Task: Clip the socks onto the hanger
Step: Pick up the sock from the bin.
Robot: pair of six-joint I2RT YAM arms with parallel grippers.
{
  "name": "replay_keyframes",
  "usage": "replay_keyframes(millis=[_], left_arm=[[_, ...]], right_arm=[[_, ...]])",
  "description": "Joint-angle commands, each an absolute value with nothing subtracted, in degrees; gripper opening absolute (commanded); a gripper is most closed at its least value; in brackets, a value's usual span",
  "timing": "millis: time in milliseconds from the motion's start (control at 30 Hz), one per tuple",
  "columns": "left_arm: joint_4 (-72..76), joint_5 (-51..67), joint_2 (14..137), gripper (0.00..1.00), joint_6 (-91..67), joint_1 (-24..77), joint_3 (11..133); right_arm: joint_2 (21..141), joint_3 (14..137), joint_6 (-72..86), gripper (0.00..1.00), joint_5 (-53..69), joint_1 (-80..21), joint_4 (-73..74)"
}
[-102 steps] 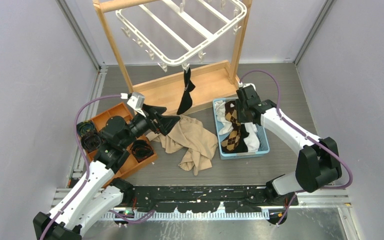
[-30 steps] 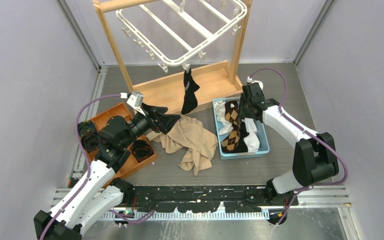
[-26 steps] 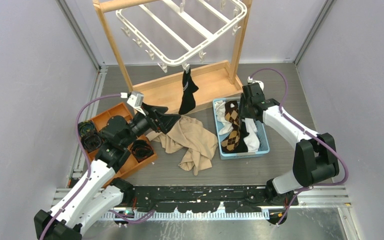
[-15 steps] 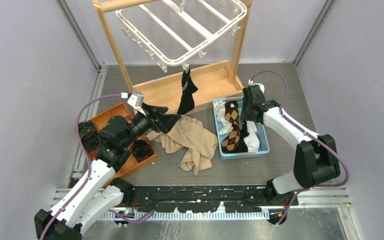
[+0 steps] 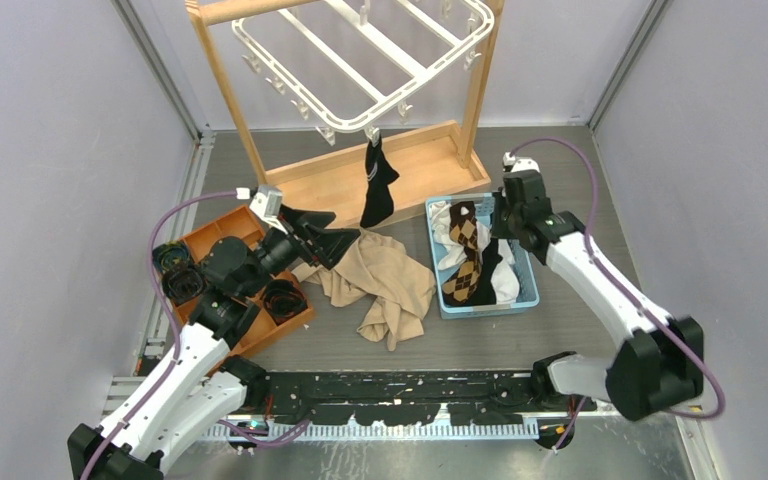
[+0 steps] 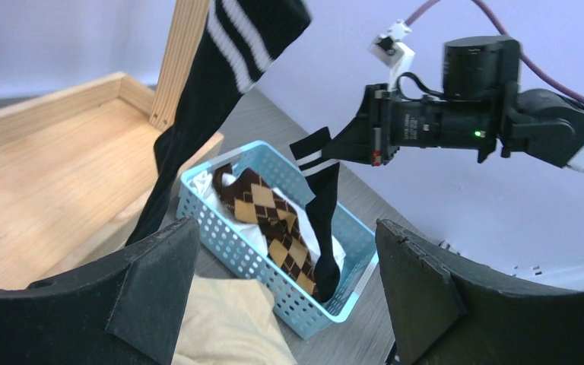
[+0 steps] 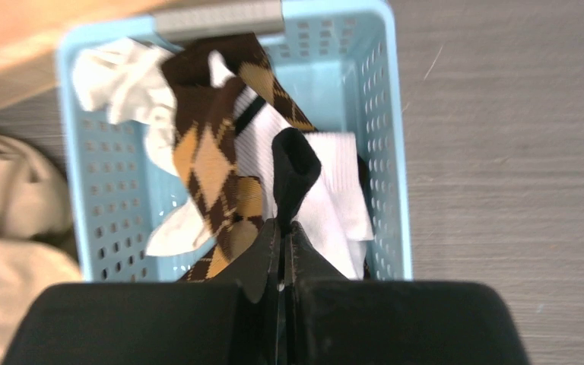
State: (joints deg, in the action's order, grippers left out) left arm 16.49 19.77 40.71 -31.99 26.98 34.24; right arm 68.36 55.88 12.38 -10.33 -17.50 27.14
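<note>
Grey table (image 5: pixel 560 320), socks being sorted: the right fingers (image 6: pixel 352 142) pinch a black striped sock (image 6: pixel 321 205) over a blue basket (image 5: pixel 484 311).

From above, the white hanger (image 5: pixel 422 82) hangs in a wooden stand (image 5: pixel 410 165) with one black sock (image 5: pixel 377 190) clipped to its near rim. The basket, to the right of the stand's base, holds argyle and white socks. An orange tray (image 5: pixel 212 230) on the left holds dark round items, and a beige cloth (image 5: pixel 390 285) lies between the two containers. Left wrist view: the left fingers (image 6: pixel 152 281) stand wide apart and empty above the cloth. Beyond them the striped sock is held up by its cuff, its toe down inside the basket beside an argyle sock (image 6: pixel 274 224). Right wrist view: the right fingers are shut tight on the black sock, with white socks (image 7: pixel 334 190) below it in the basket.
</note>
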Motion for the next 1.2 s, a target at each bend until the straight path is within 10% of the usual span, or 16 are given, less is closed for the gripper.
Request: replay_keyframes(millis=[0,1167], left_arm=[[27.3,22.4,39.4,0.87,-32.5,26.8,34.7],[35.0,36.5,47.1,0.85,-31.8,26.8,40.5]], right_arm=[[58.6,55.5,5.8,0.01,-6.4,-17.3,22.1],[59.5,62.8,7.2,0.05,39.9,-20.0,-6.7]])
